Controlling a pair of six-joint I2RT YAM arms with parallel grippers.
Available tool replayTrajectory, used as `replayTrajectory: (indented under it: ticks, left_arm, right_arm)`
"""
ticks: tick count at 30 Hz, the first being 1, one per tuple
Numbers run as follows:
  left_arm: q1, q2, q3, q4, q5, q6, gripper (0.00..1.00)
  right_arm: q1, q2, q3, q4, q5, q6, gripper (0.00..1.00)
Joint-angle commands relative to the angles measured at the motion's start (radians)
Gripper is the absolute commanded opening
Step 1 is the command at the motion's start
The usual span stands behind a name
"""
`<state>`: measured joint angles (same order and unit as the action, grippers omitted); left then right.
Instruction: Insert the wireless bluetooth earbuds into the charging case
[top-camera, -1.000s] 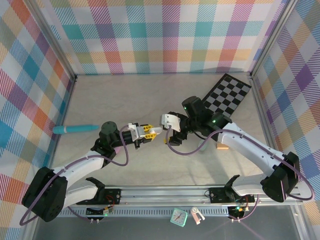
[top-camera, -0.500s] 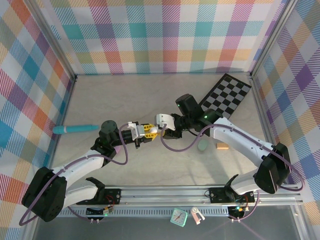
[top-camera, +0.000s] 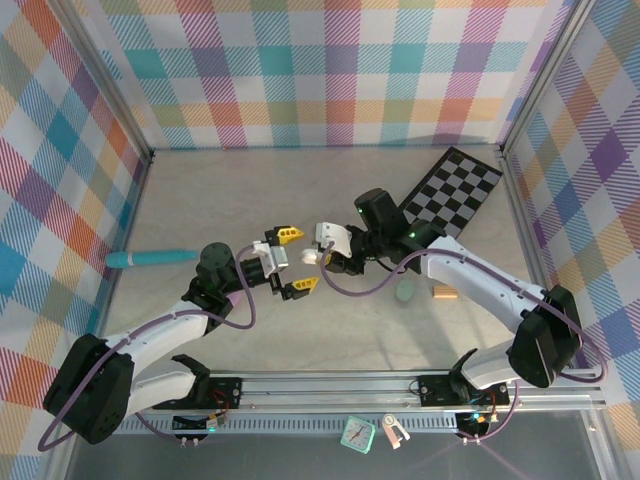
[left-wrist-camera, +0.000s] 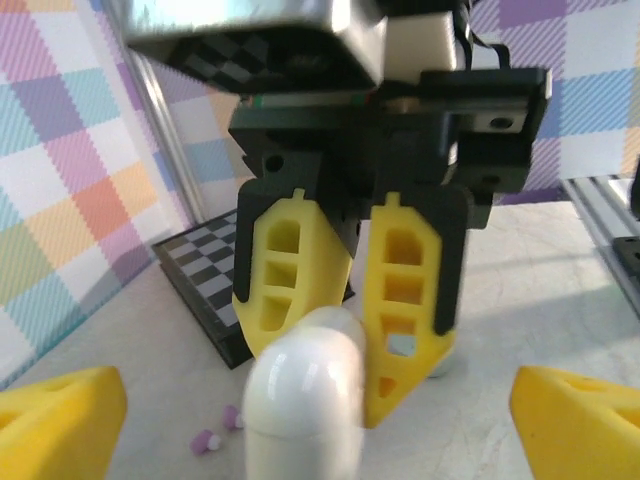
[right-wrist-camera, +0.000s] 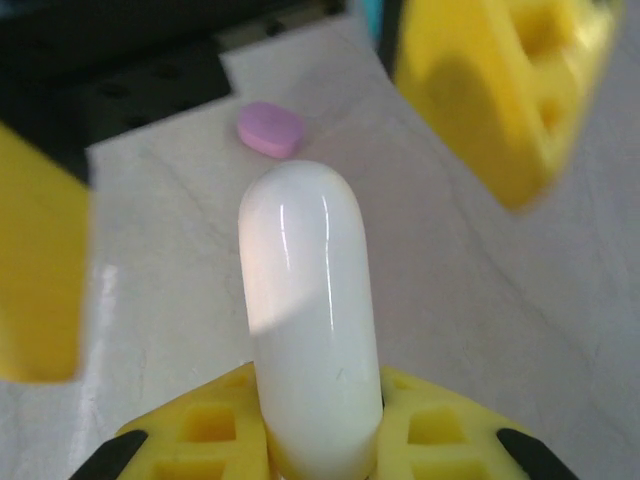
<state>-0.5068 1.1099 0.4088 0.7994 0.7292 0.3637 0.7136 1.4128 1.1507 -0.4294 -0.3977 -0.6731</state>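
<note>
Where the two arms meet at mid-table in the top view, the left gripper (top-camera: 293, 261) stands with its yellow fingers spread wide, one toward the far side and one toward the near. The white charging case (top-camera: 309, 258) sits in the gap between them, touching neither. The right gripper (top-camera: 320, 257) is clamped on that case from the right, holding it above the tabletop (top-camera: 220, 190). A mint-green case (top-camera: 405, 291) lies on the table to the right, under the right arm, with a checkerboard mat (top-camera: 455, 190) at the far right and a teal pen (top-camera: 150, 258) at the left. Left wrist view: its own fingertips (left-wrist-camera: 60, 415) sit at the lower corners, apart, and the white case rises between them at bottom centre. The right gripper's two yellow fingers (left-wrist-camera: 410, 290) press the case from behind. Two tiny lilac earbuds (left-wrist-camera: 206, 440) lie on the table left of the case, apart from both grippers. Right wrist view: the white case stands upright, seated between this gripper's own yellow fingers (right-wrist-camera: 200, 440) at the bottom edge. The left gripper's fingers (right-wrist-camera: 500, 90) flank the case on either side without contact. A lilac pebble-shaped piece (right-wrist-camera: 270, 128) rests on the table beyond; whether it is a case or a bud cannot be told.
</note>
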Motion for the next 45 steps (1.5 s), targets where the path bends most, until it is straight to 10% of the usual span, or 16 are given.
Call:
replayTrajectory:
  ticks: [1, 7, 15, 31, 45]
  left_arm:
    - [-0.009, -0.037, -0.039, 0.063, -0.085, -0.022, 1.0]
    - [-0.011, -0.09, -0.076, -0.035, -0.276, -0.046, 1.0]
    - [-0.012, -0.178, -0.022, -0.35, -0.429, -0.138, 1.0]
    - [-0.009, -0.273, 0.139, -0.972, -0.931, -0.555, 1.0]
    - [0.016, 0.219, 0.544, -1.599, -1.003, -0.453, 1.0]
  right_arm:
    - [-0.057, -0.002, -0.051, 0.169, 0.039, 0.228, 0.19]
    - [-0.117, 0.147, -0.084, 0.403, 0.101, 0.67, 0.19]
    - [-0.117, 0.503, 0.18, 0.291, 0.092, 0.993, 0.19]
    - [-0.121, 0.892, 0.571, 0.12, 0.145, 0.975, 0.3]
    - [-0.144, 0.563, 0.321, 0.254, 0.129, 0.858, 0.84]
